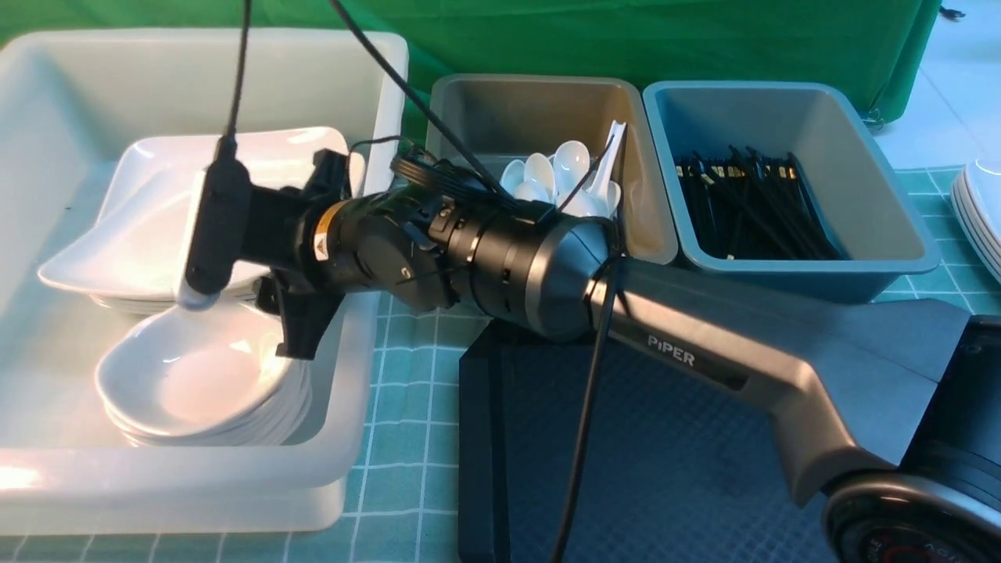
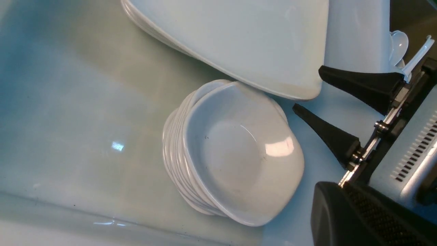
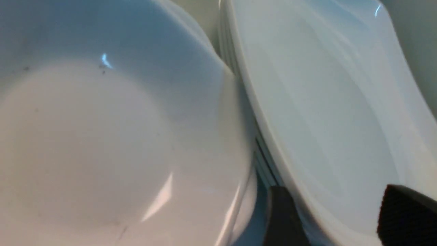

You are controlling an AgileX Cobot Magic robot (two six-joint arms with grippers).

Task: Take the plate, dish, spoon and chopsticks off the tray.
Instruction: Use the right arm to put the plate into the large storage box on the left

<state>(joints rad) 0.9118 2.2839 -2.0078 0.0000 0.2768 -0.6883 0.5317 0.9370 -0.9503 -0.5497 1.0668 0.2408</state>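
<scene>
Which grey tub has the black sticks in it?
The right tub: it holds black chopsticks. The left tub holds white spoons.

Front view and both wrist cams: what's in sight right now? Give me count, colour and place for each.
white tub: one, white, left.
plates: one stack, white, rear of the white tub.
small dishes: one stack, white, front of the white tub.
grey tub: one, grey, centre rear.
spoons: a pile, white, in the grey tub.
blue-grey tub: one, right rear.
chopsticks: many, black, in the blue-grey tub.
tray: one, black, centre front.
spare plates: one stack, white, right edge.
mat: one, green checked, underneath.
right arm: grey-black, reaching to the white tub.
right gripper: jaws open astride the top plate's rim.
</scene>
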